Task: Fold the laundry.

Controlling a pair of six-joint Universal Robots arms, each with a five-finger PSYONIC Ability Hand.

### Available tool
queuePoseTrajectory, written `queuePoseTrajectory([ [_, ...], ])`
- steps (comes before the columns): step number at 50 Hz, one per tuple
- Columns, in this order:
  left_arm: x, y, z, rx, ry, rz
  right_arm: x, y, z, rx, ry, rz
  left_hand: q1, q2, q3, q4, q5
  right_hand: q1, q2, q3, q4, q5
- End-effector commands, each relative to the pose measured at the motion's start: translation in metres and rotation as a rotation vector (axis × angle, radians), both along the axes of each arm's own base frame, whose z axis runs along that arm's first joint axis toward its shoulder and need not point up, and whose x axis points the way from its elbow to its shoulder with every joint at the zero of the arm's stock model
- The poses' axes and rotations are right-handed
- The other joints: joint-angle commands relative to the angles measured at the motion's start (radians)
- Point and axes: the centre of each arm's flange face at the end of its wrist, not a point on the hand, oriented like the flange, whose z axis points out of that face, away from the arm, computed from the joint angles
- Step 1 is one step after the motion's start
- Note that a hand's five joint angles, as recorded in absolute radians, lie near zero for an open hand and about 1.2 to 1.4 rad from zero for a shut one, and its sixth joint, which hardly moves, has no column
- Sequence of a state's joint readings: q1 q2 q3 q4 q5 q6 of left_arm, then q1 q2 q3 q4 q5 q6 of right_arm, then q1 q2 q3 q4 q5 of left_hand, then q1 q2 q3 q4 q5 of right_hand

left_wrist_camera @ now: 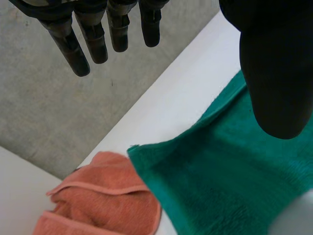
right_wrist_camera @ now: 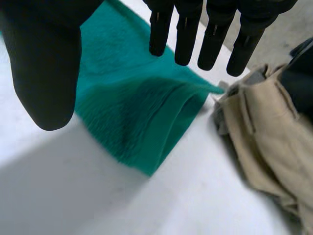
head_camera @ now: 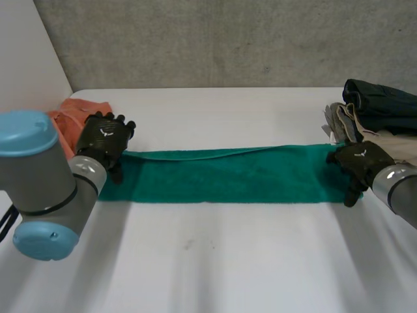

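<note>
A green towel (head_camera: 225,175) lies folded lengthwise in a long strip across the table's middle. My left hand (head_camera: 104,140) hovers over its left end, fingers (left_wrist_camera: 83,46) straight and spread, thumb apart, holding nothing; the towel's corner (left_wrist_camera: 146,156) lies below the fingertips. My right hand (head_camera: 357,163) is above the towel's right end (right_wrist_camera: 146,117), fingers (right_wrist_camera: 215,34) straight and apart from the thumb, nothing between them. Two layers show at that end's edge.
An orange cloth (head_camera: 71,114) (left_wrist_camera: 98,200) lies crumpled by the towel's left end. A pile of beige and dark clothes (head_camera: 378,111) (right_wrist_camera: 264,127) sits at the right, close to the towel's end. The white table (head_camera: 215,261) stretches in front.
</note>
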State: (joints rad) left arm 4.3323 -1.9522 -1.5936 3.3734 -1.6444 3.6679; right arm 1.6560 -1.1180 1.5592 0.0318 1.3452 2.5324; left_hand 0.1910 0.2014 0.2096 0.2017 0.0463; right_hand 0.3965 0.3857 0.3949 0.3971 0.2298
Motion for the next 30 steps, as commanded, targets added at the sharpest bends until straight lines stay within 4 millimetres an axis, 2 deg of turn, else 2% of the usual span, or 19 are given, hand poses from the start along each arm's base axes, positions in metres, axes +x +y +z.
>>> queuePoseTrajectory([
  [1,0.0,-0.003,-0.005,-0.011,0.012,-0.016,-0.005,-0.014,-0.025,-0.032,0.003,-0.006,0.014,0.003,-0.005,0.003,-0.016,0.137,0.148,0.139,0.137,0.13],
  [4,-0.001,-0.006,-0.003,-0.022,0.017,-0.016,-0.005,-0.017,-0.032,-0.022,0.004,-0.006,0.014,0.003,-0.005,0.003,-0.016,0.179,0.189,0.18,0.178,0.171],
  [11,-0.006,-0.018,-0.016,-0.006,0.011,-0.015,-0.007,-0.023,-0.045,-0.03,0.016,-0.011,0.011,0.0,-0.008,0.0,-0.019,0.308,0.319,0.309,0.307,0.3],
  [13,-0.006,-0.019,-0.016,-0.008,0.011,-0.013,-0.009,-0.026,-0.049,-0.04,0.025,-0.015,0.011,0.0,-0.008,0.0,-0.019,0.606,0.616,0.607,0.605,0.598],
  [15,-0.006,-0.02,-0.015,-0.009,0.013,-0.011,-0.011,-0.029,-0.047,-0.055,0.028,-0.024,0.011,0.0,-0.008,0.0,-0.019,0.998,1.009,1.0,0.997,0.99],
  [22,-0.006,-0.018,-0.015,-0.006,0.012,-0.015,-0.044,-0.039,-0.036,-0.082,0.077,-0.14,0.002,-0.008,-0.017,-0.009,-0.028,1.0,1.011,1.001,0.999,0.992],
  [26,-0.006,-0.017,-0.012,-0.011,0.012,-0.015,-0.067,-0.042,-0.016,-0.13,0.125,-0.204,0.002,-0.008,-0.017,-0.009,-0.028,1.0,1.011,1.001,0.999,0.992],
  [27,-0.006,-0.016,-0.012,-0.011,0.012,-0.015,-0.081,-0.044,-0.008,-0.15,0.163,-0.229,0.002,-0.008,-0.017,-0.009,-0.028,1.0,1.011,1.001,0.999,0.992],
  [30,-0.005,-0.014,-0.005,-0.021,0.015,-0.012,-0.099,-0.045,0.001,-0.173,0.243,-0.249,0.002,-0.008,-0.017,-0.009,-0.028,1.0,1.011,1.001,0.999,0.992],
])
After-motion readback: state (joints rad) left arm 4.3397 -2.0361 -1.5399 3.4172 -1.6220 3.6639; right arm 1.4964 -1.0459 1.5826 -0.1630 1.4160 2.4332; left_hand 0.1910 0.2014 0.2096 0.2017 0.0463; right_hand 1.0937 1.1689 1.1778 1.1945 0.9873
